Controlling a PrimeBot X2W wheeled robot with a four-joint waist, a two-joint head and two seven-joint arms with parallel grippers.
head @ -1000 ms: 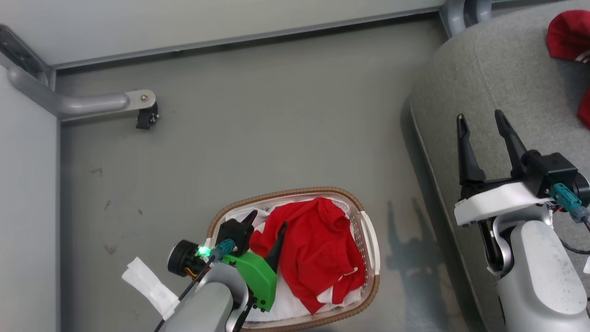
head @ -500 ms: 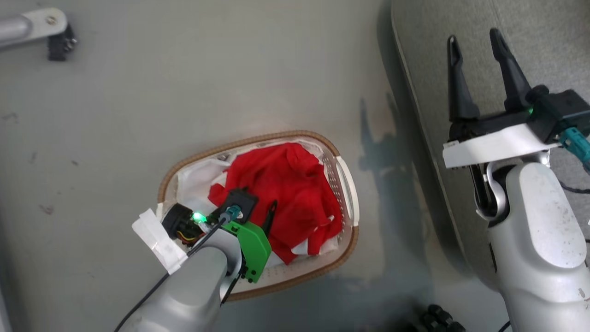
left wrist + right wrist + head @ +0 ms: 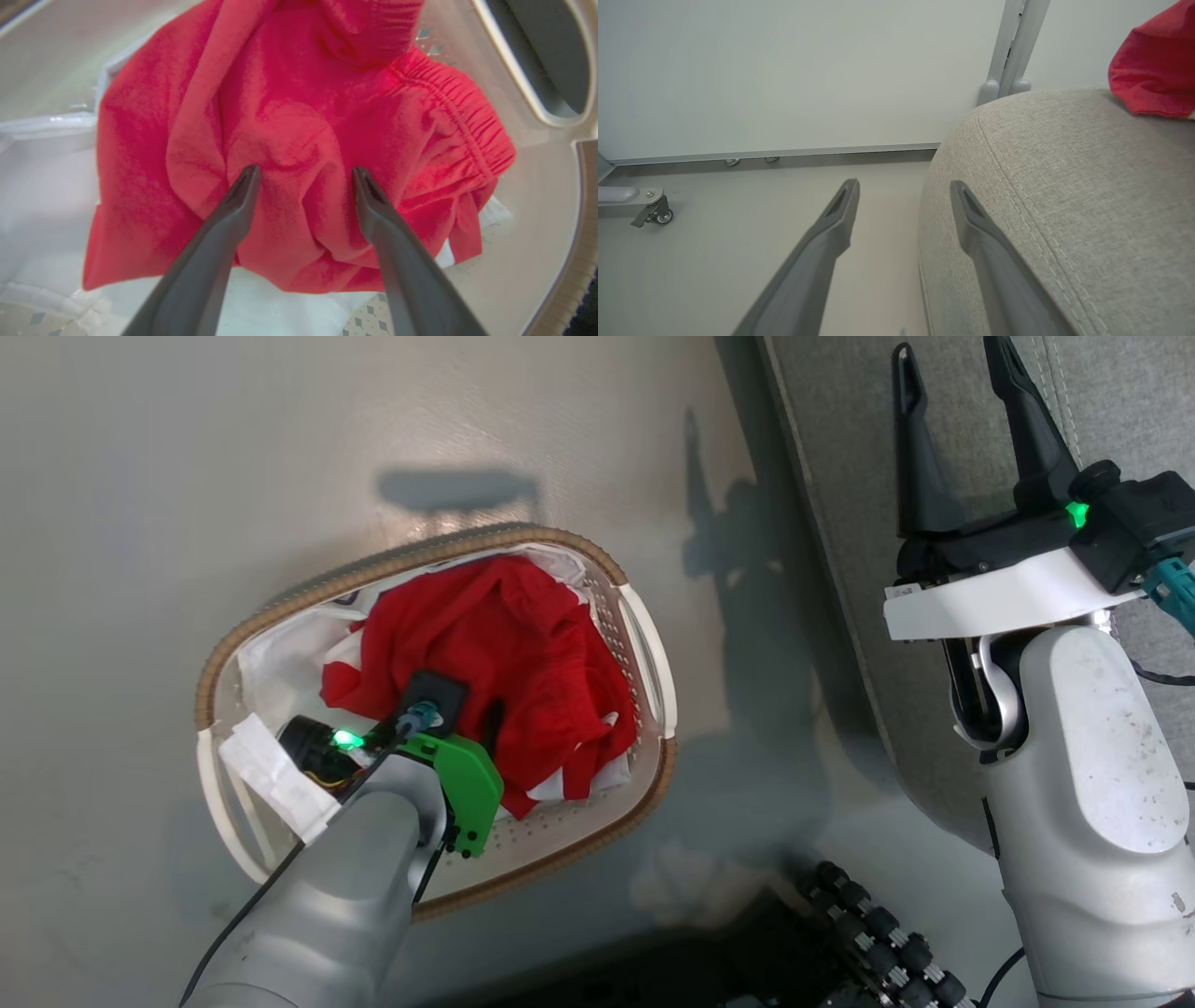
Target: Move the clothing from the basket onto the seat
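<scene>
Red soft white-trimmed garment heaped in cream perforated oval basket. Left gripper has dropped onto it, fingers spread, nothing pinched: grasp likely next. Right gripper wide, empty, over grey woven couch seat.

**Clearances around the basket.** The basket is bordered by bare floor on its far side and on the robot's left. A bare strip of floor is seen between it and the seat. Its open top is occupied by heaped clothing, over which the parted fingers of the left gripper are set. The seat's rounded corner is straddled by the right gripper, whose fingers are parted with nothing between them. Farther back the cushion is taken up by a red garment. The room beyond is closed by a wall.
</scene>
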